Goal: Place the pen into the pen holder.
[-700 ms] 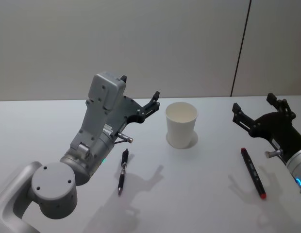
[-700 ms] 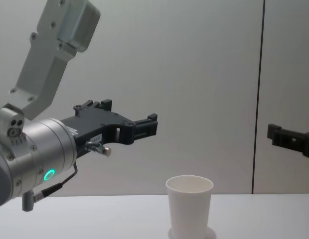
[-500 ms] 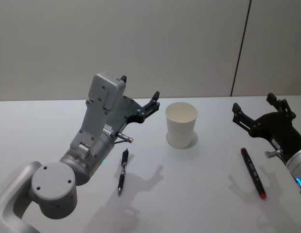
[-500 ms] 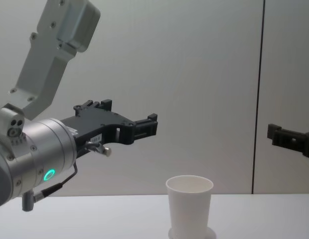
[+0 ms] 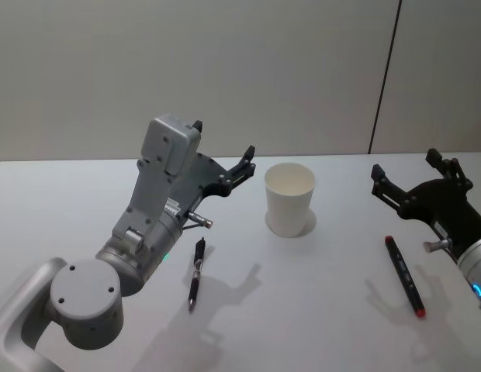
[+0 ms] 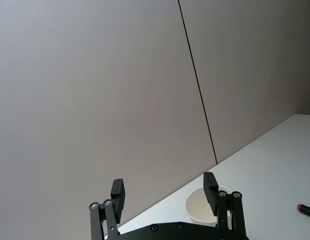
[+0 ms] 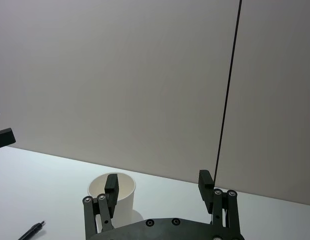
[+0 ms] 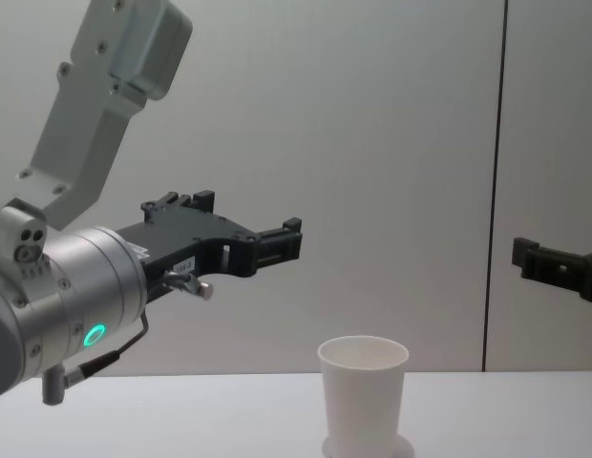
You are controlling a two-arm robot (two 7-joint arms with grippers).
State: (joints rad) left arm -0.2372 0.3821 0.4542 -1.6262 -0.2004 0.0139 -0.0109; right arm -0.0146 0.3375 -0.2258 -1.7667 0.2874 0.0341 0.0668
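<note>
Two grippers, left gripper [image 5: 223,138] and right gripper [image 5: 404,163], remain spread and empty; the red-tipped pen [image 5: 403,275] lies untouched right of the paper cup [image 5: 289,198], so pickup hasn't begun

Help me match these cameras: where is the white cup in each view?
Head: pen holder at centre, between left gripper and right gripper.
Left wrist: pen holder partly behind one finger.
Right wrist: pen holder partly behind one finger.
Chest: pen holder bottom centre.
Shared landmark: dark wall seam behind.
</note>
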